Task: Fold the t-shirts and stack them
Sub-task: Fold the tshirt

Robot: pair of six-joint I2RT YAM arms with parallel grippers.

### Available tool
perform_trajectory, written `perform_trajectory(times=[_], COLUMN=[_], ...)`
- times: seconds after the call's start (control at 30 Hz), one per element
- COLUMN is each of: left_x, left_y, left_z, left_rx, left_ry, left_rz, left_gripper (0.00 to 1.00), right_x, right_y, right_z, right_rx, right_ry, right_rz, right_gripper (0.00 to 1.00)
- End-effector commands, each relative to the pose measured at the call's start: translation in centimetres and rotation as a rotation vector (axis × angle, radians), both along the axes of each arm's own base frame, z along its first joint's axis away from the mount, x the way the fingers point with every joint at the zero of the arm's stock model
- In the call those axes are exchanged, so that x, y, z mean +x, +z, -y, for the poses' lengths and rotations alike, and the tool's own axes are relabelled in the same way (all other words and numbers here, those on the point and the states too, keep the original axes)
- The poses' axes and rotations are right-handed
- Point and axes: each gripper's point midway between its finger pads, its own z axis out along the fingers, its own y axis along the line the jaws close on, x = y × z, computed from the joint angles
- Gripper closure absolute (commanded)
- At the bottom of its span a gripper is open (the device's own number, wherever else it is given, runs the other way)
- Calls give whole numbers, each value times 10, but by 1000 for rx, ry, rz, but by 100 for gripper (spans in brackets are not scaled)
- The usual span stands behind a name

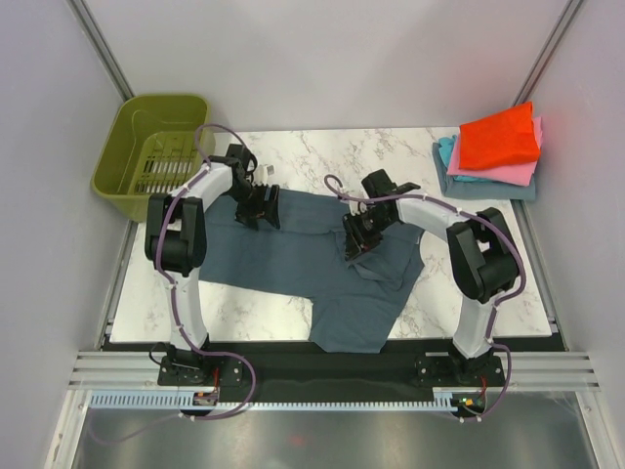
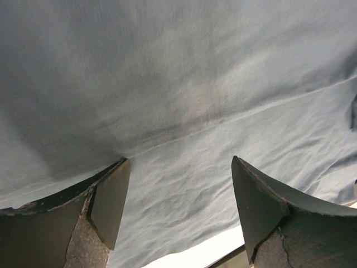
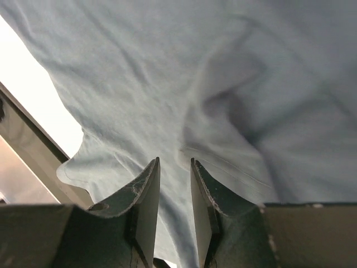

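A slate blue-grey t-shirt (image 1: 322,264) lies spread and rumpled on the marble table, its lower part hanging toward the near edge. My left gripper (image 1: 256,210) is open, its jaws wide apart just above the shirt's far left part (image 2: 184,100). My right gripper (image 1: 359,239) has its jaws nearly together just above a raised fold of the shirt (image 3: 223,111), near the shirt's middle right. The folded red-orange shirt (image 1: 498,137) tops a stack on the pink shirt (image 1: 522,168) and the teal shirt (image 1: 451,156) at the far right corner.
An olive-green plastic basket (image 1: 156,151) stands at the far left corner, off the table's edge. The marble table (image 1: 244,298) shows bare at the near left and right of the shirt. Grey walls close in both sides.
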Motion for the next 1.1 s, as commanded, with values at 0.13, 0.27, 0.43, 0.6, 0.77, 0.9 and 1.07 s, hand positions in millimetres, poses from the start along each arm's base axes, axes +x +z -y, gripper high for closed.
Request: perform_trajectory(times=[0.13, 0.27, 0.43, 0.6, 0.77, 0.9, 1.07], left_x=[38, 48, 45, 37, 42, 45, 71], left_y=[16, 7, 0, -6, -18, -30, -29], left_z=[6, 5, 15, 11, 11, 10, 14], left_rx=[-9, 4, -54, -28, -20, -12, -13], left_ry=[22, -3, -23, -18, -17, -23, -44], left_rz=[66, 66, 23, 6, -13, -29, 26], left_gripper=[20, 20, 21, 21, 20, 20, 19], right_x=[65, 88, 104, 120, 151, 193, 239], right_y=[31, 14, -16, -34, -54, -58, -57], right_z=[43, 68, 95, 111, 123, 132, 142], right_rx=[43, 17, -30, -66, -117, -143, -156], right_ry=[-201, -285, -358, -404, -448, -476, -492], right_rz=[86, 75, 35, 19, 31, 95, 182], right_gripper=[64, 61, 57, 55, 53, 52, 51])
